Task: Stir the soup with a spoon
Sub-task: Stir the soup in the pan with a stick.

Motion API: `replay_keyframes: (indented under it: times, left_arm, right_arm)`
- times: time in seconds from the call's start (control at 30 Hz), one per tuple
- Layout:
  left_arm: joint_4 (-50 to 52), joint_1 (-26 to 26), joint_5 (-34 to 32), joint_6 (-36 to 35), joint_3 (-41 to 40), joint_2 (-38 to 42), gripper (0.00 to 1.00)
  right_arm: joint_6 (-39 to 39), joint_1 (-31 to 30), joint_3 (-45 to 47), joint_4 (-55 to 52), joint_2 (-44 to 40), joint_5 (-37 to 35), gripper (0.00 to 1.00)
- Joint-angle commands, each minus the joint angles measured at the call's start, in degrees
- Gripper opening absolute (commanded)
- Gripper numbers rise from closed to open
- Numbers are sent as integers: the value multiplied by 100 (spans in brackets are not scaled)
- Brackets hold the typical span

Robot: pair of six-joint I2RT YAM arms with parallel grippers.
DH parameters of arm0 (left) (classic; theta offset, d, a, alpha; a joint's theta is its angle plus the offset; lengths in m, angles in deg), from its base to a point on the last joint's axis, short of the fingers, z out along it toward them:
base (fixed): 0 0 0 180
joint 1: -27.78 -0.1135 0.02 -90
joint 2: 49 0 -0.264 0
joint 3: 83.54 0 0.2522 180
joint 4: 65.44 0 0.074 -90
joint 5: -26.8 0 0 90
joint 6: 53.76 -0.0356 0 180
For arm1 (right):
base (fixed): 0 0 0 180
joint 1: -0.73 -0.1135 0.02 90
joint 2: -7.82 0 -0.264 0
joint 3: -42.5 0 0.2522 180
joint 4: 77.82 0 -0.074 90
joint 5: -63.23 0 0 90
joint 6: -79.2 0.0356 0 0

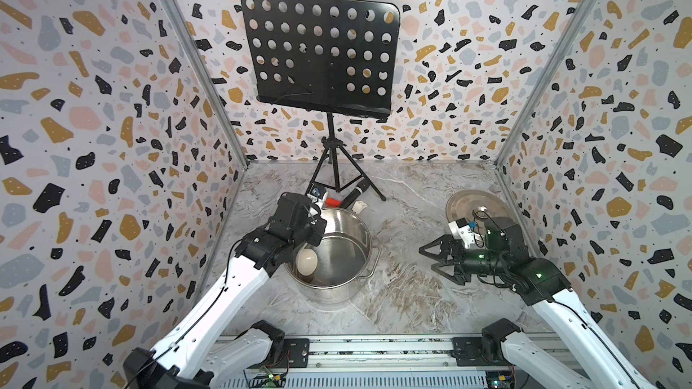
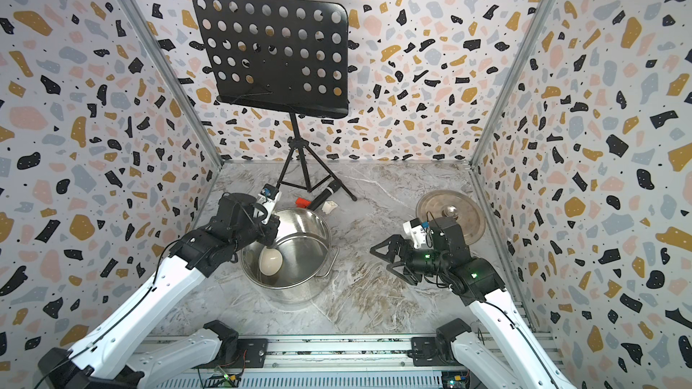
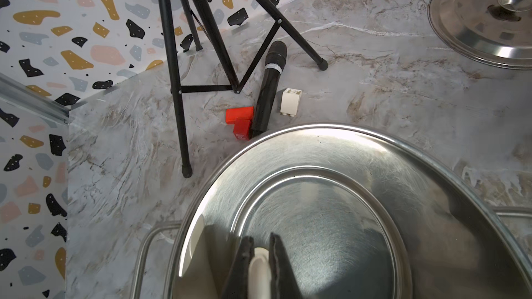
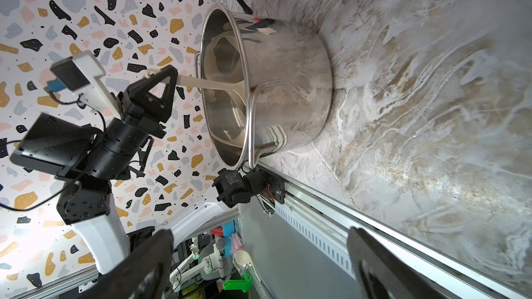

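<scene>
inside round steel pot (image 1: 357, 235), cream spoon (image 1: 307, 261) pinched by left claw (image 3: 260, 247).

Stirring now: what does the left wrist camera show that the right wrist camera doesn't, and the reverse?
Left wrist only: the lid and the white block lying on the table beyond the pot.
Right wrist only: the pot's outer wall, the spoon handle running from the left gripper over the rim into the pot, and the right gripper open, holding nothing.
Both: the pot, and the left gripper shut on the spoon.
</scene>
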Motion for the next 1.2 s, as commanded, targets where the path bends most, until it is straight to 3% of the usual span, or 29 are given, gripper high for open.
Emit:
replay_keyframes:
  times: [0.0,0.2,0.37,0.73,0.93,1.17]
  left_arm:
    - [-525,-34,465,-132,475,-385,0]
    - [-938,1,1491,77,768,-924,0]
    - [-1198,271,1866,43,813,-999,0]
    - [-1062,945,3047,-671,131,-86,0]
    - [-404,1050,3031,-746,-562,942,0]
    - [-37,1046,2112,-190,-1285,2085,0]
  right_arm:
    - [-42,-22,-185,-159,-165,-41,99]
    - [15,-18,-136,-166,-263,-121,99]
    - [31,-22,-124,-156,-271,-169,99]
    - [51,-23,-103,-68,-202,-166,99]
    - [53,-16,-56,30,-114,-107,99]
    - [36,-18,-44,247,115,29,98]
